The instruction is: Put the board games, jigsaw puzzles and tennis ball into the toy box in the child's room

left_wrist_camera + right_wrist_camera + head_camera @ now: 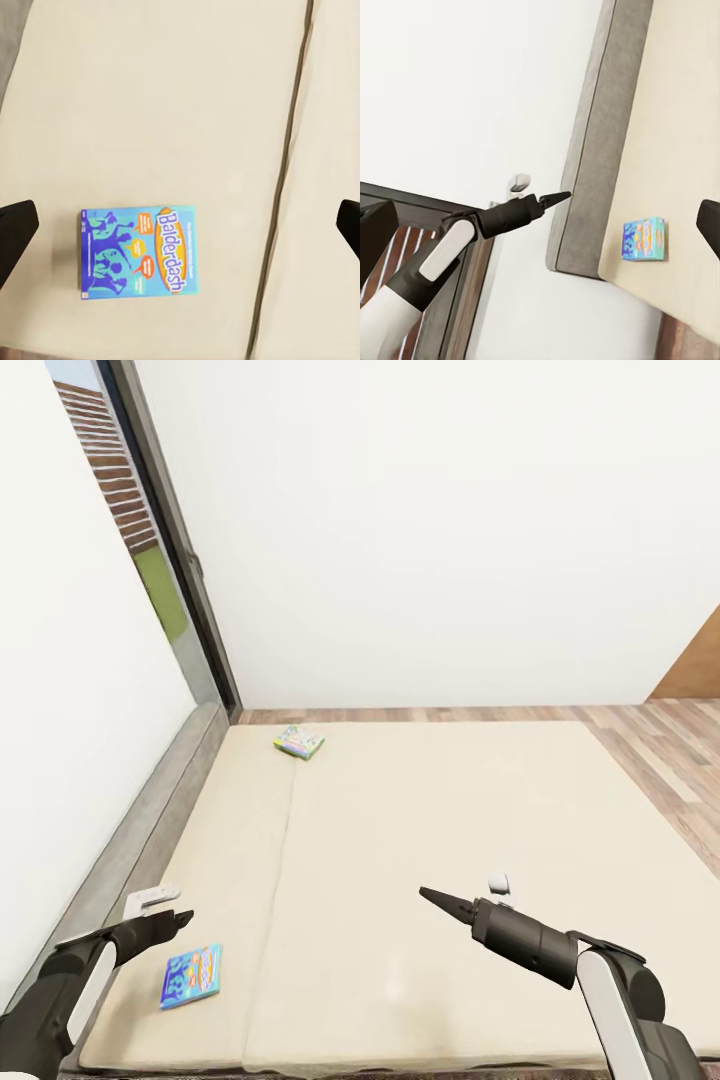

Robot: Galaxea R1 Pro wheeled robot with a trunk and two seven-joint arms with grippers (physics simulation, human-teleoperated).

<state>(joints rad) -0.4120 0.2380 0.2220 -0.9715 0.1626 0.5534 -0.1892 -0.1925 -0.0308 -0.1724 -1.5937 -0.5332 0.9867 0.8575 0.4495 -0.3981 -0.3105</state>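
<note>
Beige bed, blue board game near corner, green-white board game far end

You face plain white back wall across upper frame, evenly lit, no hard shadows. White side wall fills left. Between them, upper left, tall window in dark frame: red brick and green strip outside. Wood plank floor runs along wall base and down right edge; brown panel at mid right. Bed fills lower frame: beige mattress with seam left of centre, grey-brown headboard along left wall.
</note>
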